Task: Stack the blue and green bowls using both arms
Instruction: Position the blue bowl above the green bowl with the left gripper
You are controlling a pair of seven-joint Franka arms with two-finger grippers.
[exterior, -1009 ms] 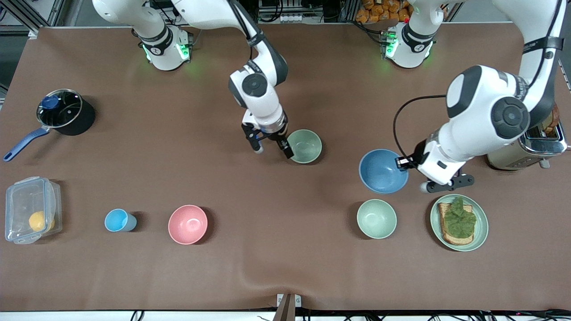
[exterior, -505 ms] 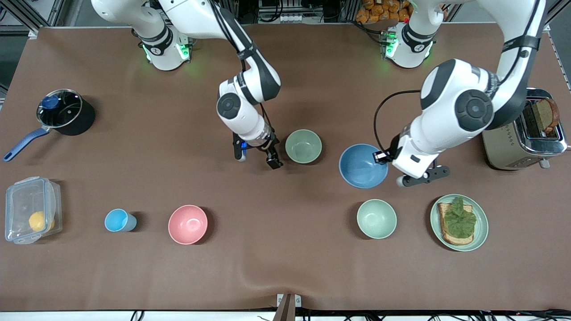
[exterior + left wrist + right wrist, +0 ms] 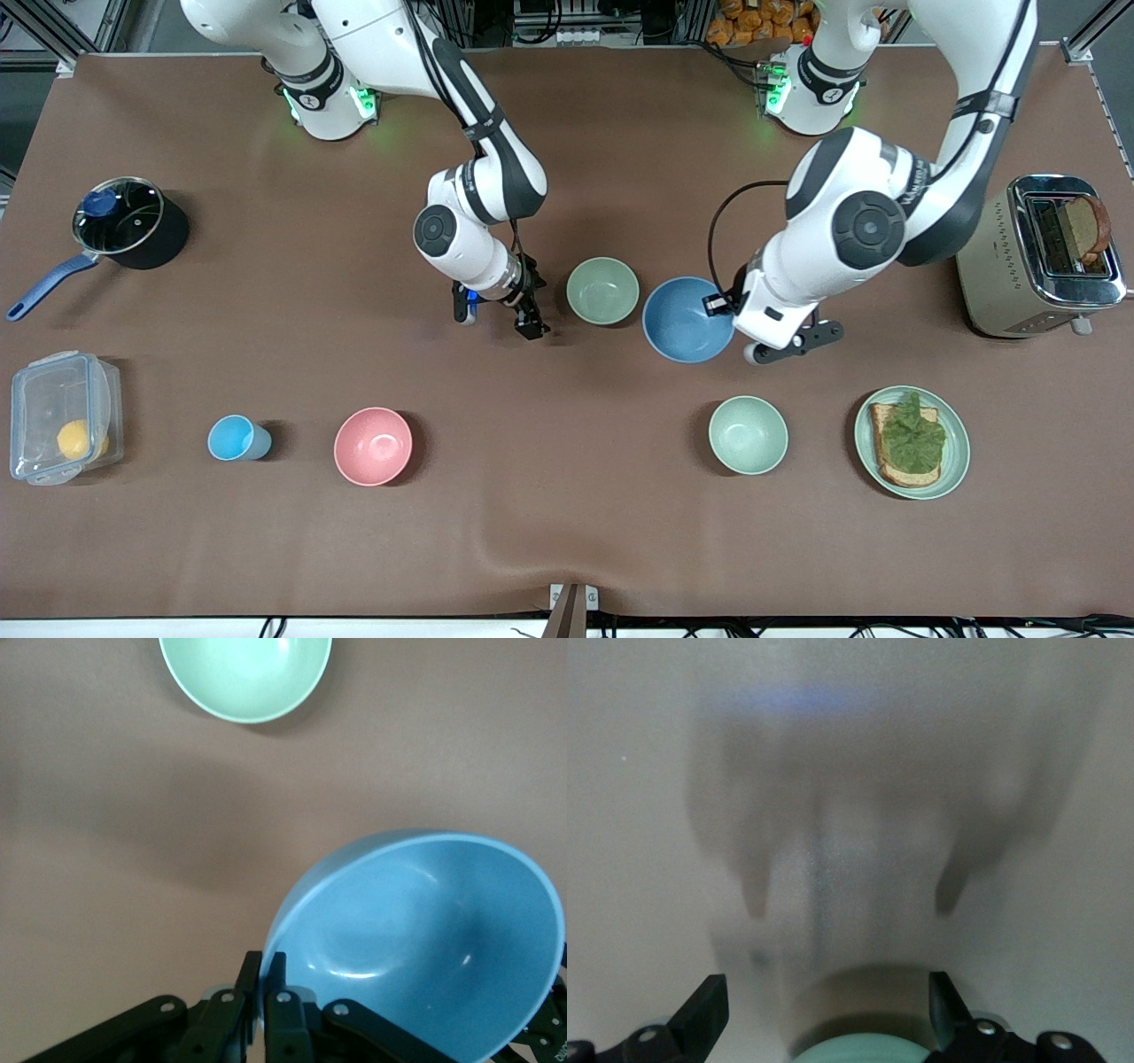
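Blue matte bowl (image 3: 684, 319), clamped by left gripper (image 3: 722, 307), had travelled beside sage-green bowl (image 3: 602, 290) — right gripper (image 3: 496, 316), open, had stayed close by it; stacking imminent.

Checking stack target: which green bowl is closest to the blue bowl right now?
The green bowl beside the held blue bowl, between the two hands. The other green bowl sits nearer the front camera, beside the sandwich plate.

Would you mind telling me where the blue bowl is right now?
The blue bowl is in the air, its rim pinched by the left gripper, right beside the green bowl in mid-table.
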